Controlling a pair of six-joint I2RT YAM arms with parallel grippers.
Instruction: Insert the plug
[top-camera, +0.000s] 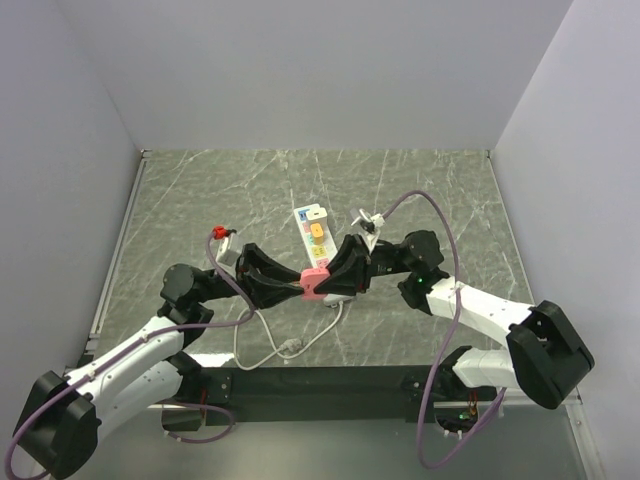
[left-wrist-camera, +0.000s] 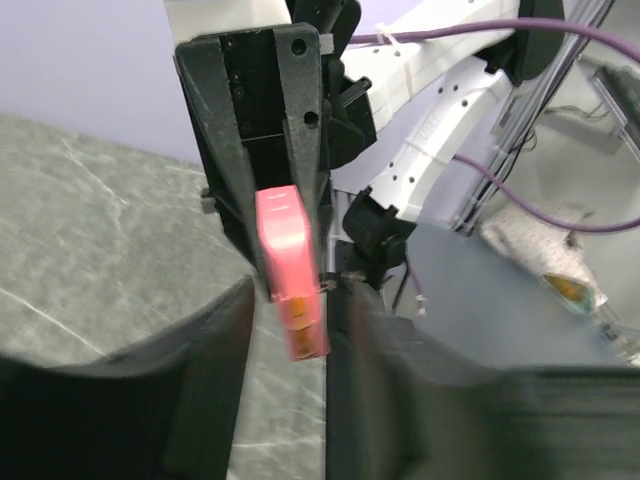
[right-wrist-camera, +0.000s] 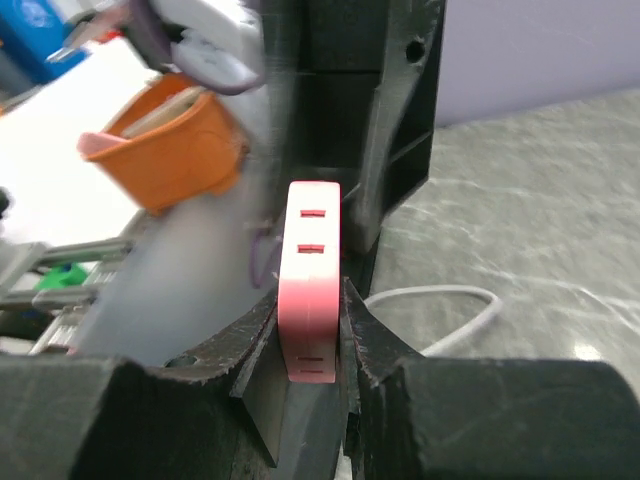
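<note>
A pink plug block (top-camera: 314, 283) with slots in its face is held between both grippers in mid-table, just in front of the near end of the white power strip (top-camera: 313, 234) with coloured sockets. My right gripper (top-camera: 336, 281) is shut on the pink block (right-wrist-camera: 310, 270), with its jaws pressed on both sides (right-wrist-camera: 310, 330). My left gripper (top-camera: 284, 283) faces it from the left and is open. In the left wrist view (left-wrist-camera: 290, 315) the block (left-wrist-camera: 288, 262) lies between the fingers, with a gap to each.
A white cable (top-camera: 292, 345) loops on the marble table (top-camera: 200, 200) in front of the grippers; it also shows in the right wrist view (right-wrist-camera: 450, 310). Grey walls enclose the table on the left, back and right. The purple wrist cables (top-camera: 420, 200) arch above the arms.
</note>
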